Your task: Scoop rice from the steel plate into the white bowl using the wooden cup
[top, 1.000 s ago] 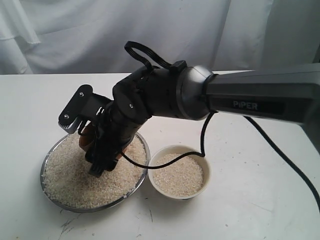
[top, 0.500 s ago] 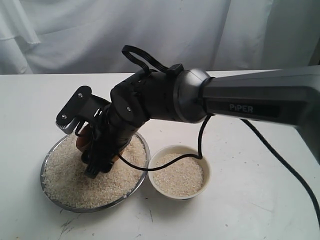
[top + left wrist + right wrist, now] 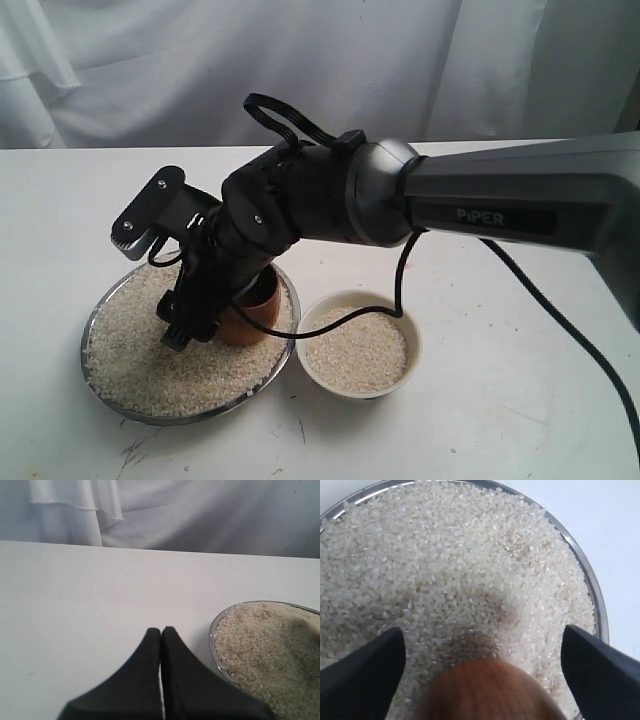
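Note:
The steel plate (image 3: 86, 345) lies at the front left, heaped with rice (image 3: 140, 360). My right gripper (image 3: 150, 288) reaches across over it, jaws wide and shut on the wooden cup (image 3: 252, 318), whose base is sunk in the rice on the plate's right side. In the right wrist view the reddish-brown cup (image 3: 490, 690) sits between the two black fingers (image 3: 365, 670), with rice (image 3: 470, 570) beyond and the plate rim (image 3: 592, 587) at the side. The white bowl (image 3: 310, 325) stands just right of the plate, holding rice (image 3: 355, 352). My left gripper (image 3: 161, 629) is shut and empty beside the plate rim (image 3: 212, 635).
A black cable (image 3: 560, 300) trails from the right arm across the table to the right, and a loop of it hangs over the bowl's far rim. White cloth (image 3: 150, 70) hangs behind the table's far edge.
The right gripper has rolled and shifted slightly. The cup, earlier tucked behind the fingers at the plate's back, now shows lower and further right, pressed into the rice.

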### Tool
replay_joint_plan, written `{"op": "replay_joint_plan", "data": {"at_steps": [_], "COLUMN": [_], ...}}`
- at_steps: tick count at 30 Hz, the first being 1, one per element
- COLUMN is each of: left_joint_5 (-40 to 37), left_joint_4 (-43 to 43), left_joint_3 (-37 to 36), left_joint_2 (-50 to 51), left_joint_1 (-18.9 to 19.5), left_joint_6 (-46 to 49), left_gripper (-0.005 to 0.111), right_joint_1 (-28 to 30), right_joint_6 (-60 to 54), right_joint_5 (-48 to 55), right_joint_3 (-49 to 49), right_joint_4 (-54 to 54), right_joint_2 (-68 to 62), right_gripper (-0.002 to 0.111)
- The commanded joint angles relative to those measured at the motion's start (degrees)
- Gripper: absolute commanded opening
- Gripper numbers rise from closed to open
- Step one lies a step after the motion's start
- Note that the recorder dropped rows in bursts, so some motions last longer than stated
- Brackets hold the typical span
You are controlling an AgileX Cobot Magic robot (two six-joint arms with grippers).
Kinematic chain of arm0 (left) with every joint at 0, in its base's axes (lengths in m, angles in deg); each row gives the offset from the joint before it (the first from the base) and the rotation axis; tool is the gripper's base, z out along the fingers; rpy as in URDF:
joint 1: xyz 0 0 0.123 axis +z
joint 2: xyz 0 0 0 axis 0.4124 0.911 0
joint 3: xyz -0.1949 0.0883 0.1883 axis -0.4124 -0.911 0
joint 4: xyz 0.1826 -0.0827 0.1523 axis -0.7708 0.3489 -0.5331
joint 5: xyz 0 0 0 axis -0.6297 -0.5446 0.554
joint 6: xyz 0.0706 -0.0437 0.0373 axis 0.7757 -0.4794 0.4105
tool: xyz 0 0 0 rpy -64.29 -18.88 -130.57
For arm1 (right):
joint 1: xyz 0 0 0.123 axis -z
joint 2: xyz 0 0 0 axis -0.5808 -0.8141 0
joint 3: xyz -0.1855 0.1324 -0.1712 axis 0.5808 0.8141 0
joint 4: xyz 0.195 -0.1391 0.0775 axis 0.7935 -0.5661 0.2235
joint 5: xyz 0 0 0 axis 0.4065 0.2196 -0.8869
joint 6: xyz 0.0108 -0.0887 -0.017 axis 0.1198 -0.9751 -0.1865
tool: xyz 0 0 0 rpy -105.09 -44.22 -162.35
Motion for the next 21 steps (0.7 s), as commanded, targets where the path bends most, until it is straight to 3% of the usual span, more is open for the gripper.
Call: {"op": "replay_joint_plan", "data": {"at_steps": [1,13,17,21], "left_joint_5": [0.4,0.4,0.4,0.4], "left_joint_4": [0.1,0.1,0.1,0.1], "left_joint_3": [-0.3,-0.3,-0.3,-0.3], "left_joint_2": [-0.2,-0.2,-0.2,-0.2], "left_joint_1": [0.1,0.1,0.1,0.1], "left_joint_6": [0.0,0.0,0.0,0.0], "left_gripper": [0.0,0.0,0.0,0.0], "right_joint_1": [-0.4,0.2,0.4,1.1], "right_joint_6": [0.1,-0.1,0.8,5.2], "right_joint_5": [-1.1,-1.2,3.6,16.4], "right_joint_3": [-0.4,-0.4,-0.4,0.1], "right_joint_4": [-0.6,-3.0,-3.4,-6.7], "right_joint_2": [0.3,6.6,12.5,14.3], "right_gripper": [0.077,0.077,0.07,0.058]}}
